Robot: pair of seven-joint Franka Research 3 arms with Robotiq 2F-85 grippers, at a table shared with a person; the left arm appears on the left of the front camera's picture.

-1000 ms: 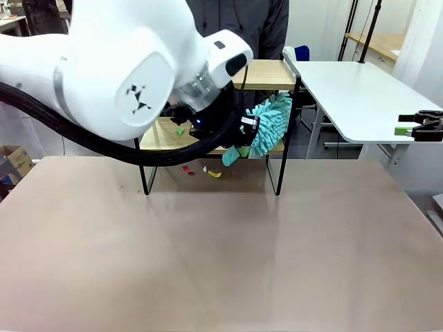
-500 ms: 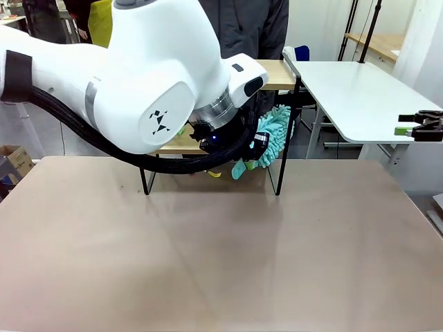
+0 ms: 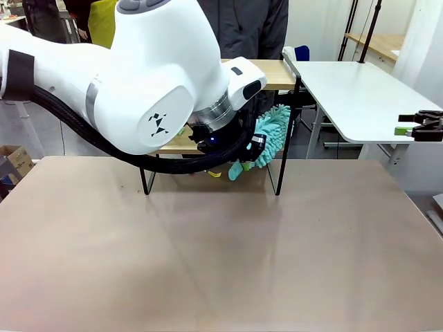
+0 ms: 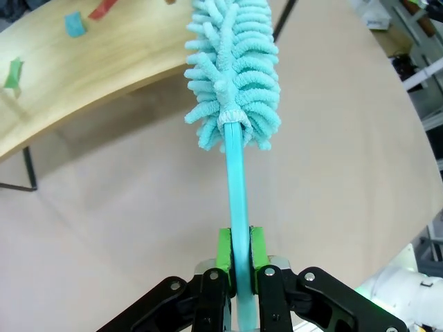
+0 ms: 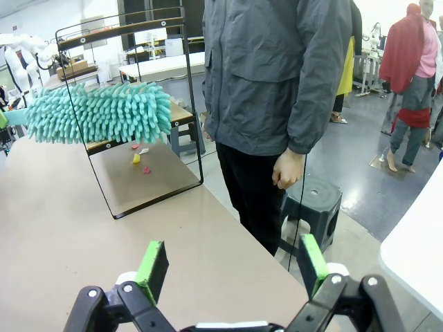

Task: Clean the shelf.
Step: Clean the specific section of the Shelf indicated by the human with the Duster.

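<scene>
Front view: my left arm (image 3: 138,76) hid most of the black-framed two-tier wooden shelf (image 3: 273,72); left pincer (image 4: 239,242) clamped the handle of the fluffy teal duster (image 4: 232,69), right pincer (image 5: 232,266) gaped empty.

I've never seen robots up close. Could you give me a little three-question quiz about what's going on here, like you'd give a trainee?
1. True or false: the right gripper is holding a sponge.
2. What is the left gripper clamping? A) a cloth B) the handle of the teal duster C) a spray bottle
3. Fill in: coloured paper scraps lie on the wooden ____ of the shelf.
Key: 1 false, it is open and empty; 2 B; 3 board.
</scene>
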